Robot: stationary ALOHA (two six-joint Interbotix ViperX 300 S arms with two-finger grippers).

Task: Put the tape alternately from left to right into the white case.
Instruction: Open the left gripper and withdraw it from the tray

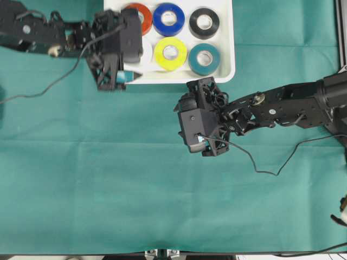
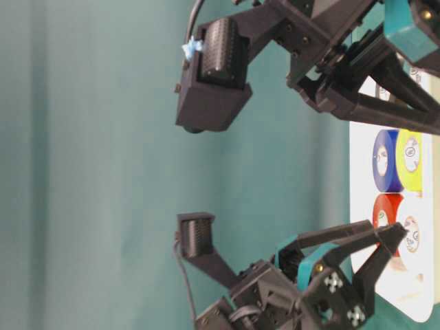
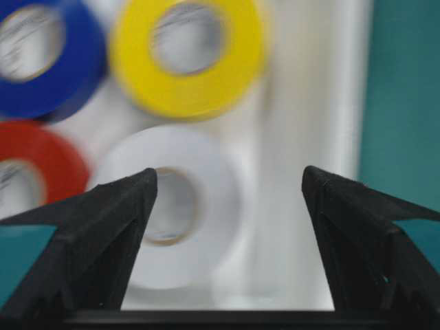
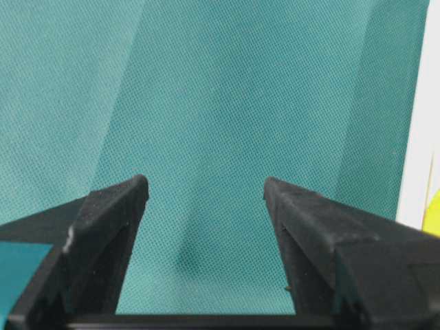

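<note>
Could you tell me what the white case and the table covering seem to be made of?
The white case looks like glossy moulded plastic: smooth, with rounded corners and a raised rim. The table covering looks like matte green woven fabric: fine weave up close, soft creases from overhead.

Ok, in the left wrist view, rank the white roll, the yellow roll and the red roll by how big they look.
Largest to smallest as they appear:
1. white roll, nearest the camera
2. yellow roll, close behind, slightly cut off at the top
3. red roll, only partly in frame

Nearness probably explains the difference; overhead, they look alike.
</note>
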